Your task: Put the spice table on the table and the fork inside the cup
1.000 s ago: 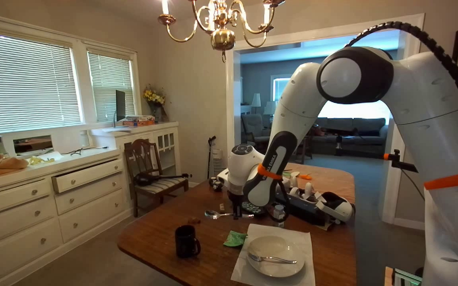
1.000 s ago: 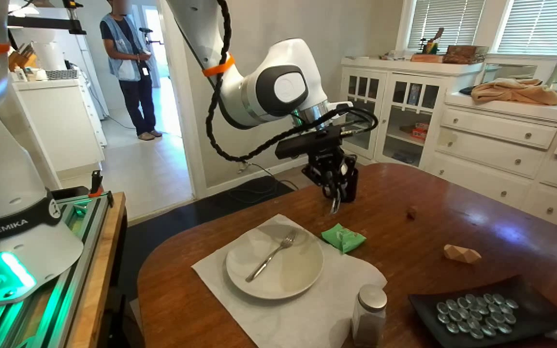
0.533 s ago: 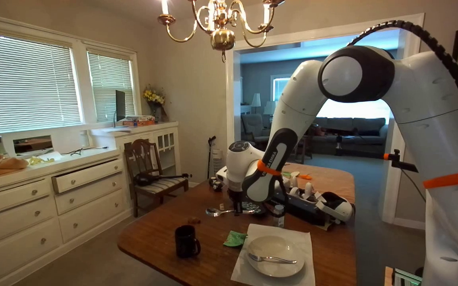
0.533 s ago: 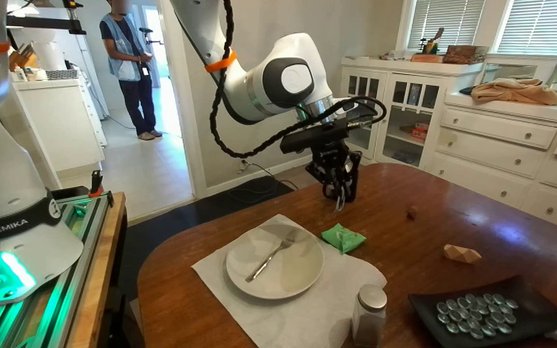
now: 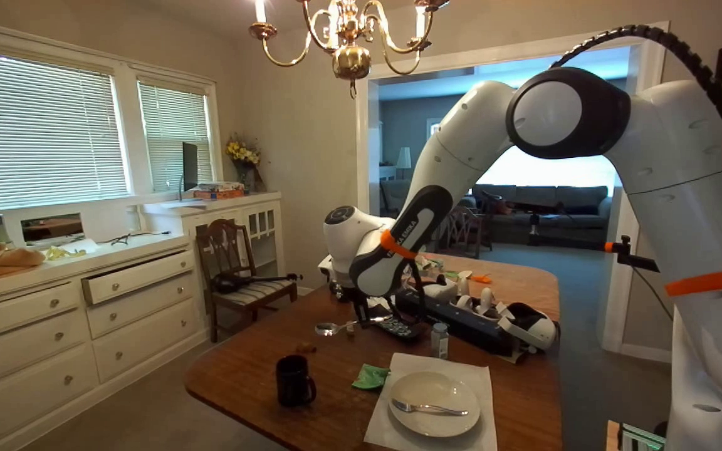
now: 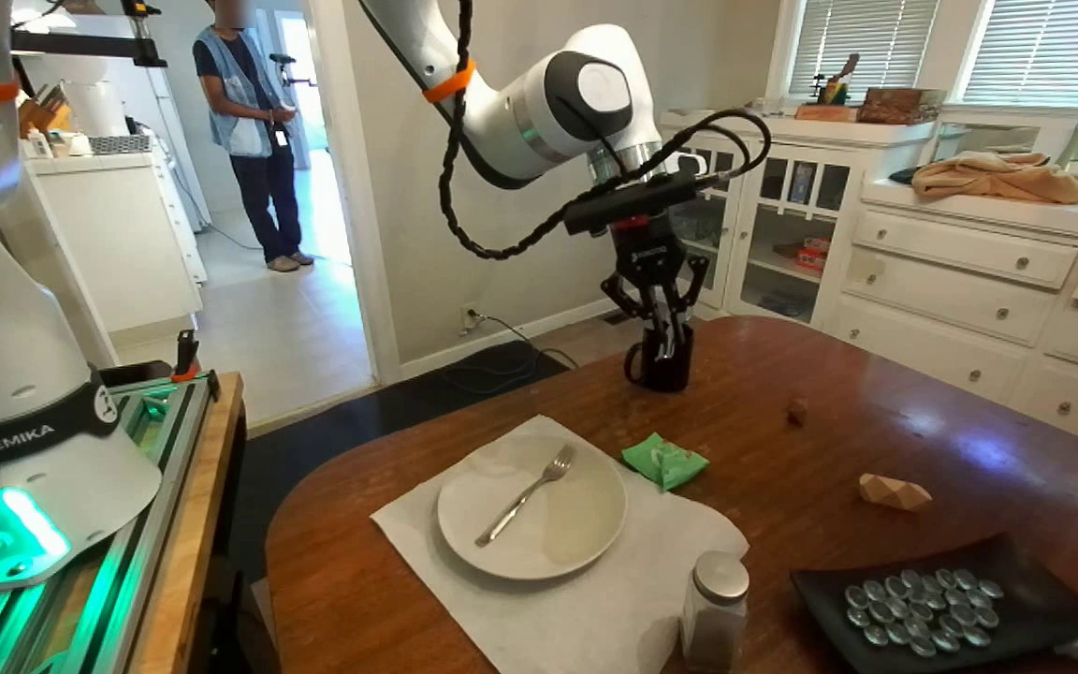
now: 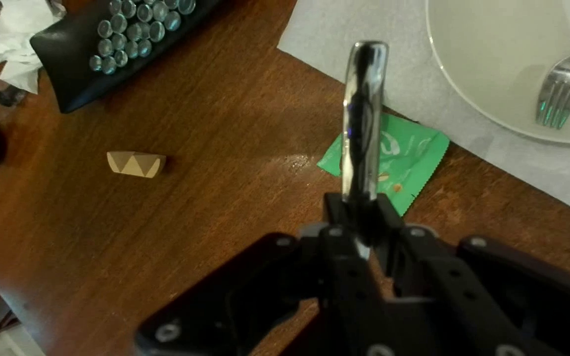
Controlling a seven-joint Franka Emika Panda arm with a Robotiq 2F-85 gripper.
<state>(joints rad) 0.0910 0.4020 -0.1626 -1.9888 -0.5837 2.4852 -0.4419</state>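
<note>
My gripper [image 7: 361, 215] is shut on a shiny metal spoon, whose handle [image 7: 362, 118] juts from the fingertips in the wrist view. The spoon's bowl [image 5: 326, 329] shows in an exterior view, held above the table [image 6: 782, 505]. The cup, a black mug [image 5: 292, 379], stands upright on the table, apart from the gripper; elsewhere the gripper overlaps the cup [image 6: 683, 363] along the line of sight. The fork [image 6: 528, 494] lies on the white plate [image 6: 586, 529]. A spice jar [image 6: 715, 613] with a metal lid stands upright on the table; no spice table shows.
A green packet [image 6: 665, 461] lies beside the white paper mat [image 6: 595, 618]. Near it are a faceted wooden piece [image 6: 893, 491], a small brown lump [image 6: 796, 412] and a black tray [image 6: 824, 599] of glass beads. A white headset [image 5: 533, 326] lies near the table's side.
The gripper has risen with the spoon. Cup, fork, plate and jar have stayed put.
</note>
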